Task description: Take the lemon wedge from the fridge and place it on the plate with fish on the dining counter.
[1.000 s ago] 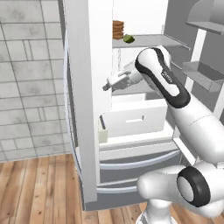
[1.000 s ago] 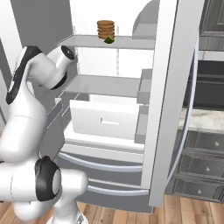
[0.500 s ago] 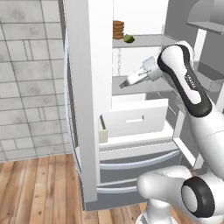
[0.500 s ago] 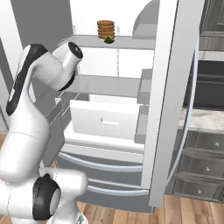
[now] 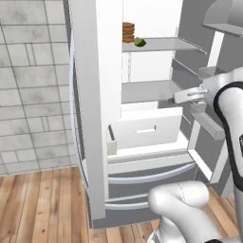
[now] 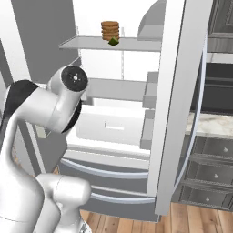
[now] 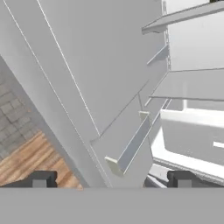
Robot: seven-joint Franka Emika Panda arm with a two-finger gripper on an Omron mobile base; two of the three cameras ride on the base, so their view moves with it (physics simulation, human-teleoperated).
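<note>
The fridge (image 5: 93,118) stands with both doors open and a white interior. On its upper shelf lies the small yellow-green lemon wedge (image 5: 139,42) (image 6: 113,41), right beside a stack of brown discs (image 5: 128,32). My gripper (image 5: 174,100) hangs open and empty at the right end of the middle shelf, well below and to the right of the wedge. In the hand view its fingertips (image 7: 41,178) stand wide apart, facing the left door's inner side (image 7: 87,65) and its bins. The plate and the dining counter are out of view.
A white drawer (image 5: 144,130) sticks out below the middle shelf (image 5: 147,89), above the grey bottom drawers (image 5: 147,178). The right door (image 6: 177,91) stands open beside dark cabinets with a marble top (image 6: 209,124). My elbow (image 6: 68,98) hides the fridge's left part.
The arm has swung to the right, carrying the hand from the front of the middle shelf towards the shelf's right end. The jaws stayed open. The wedge has not moved.
</note>
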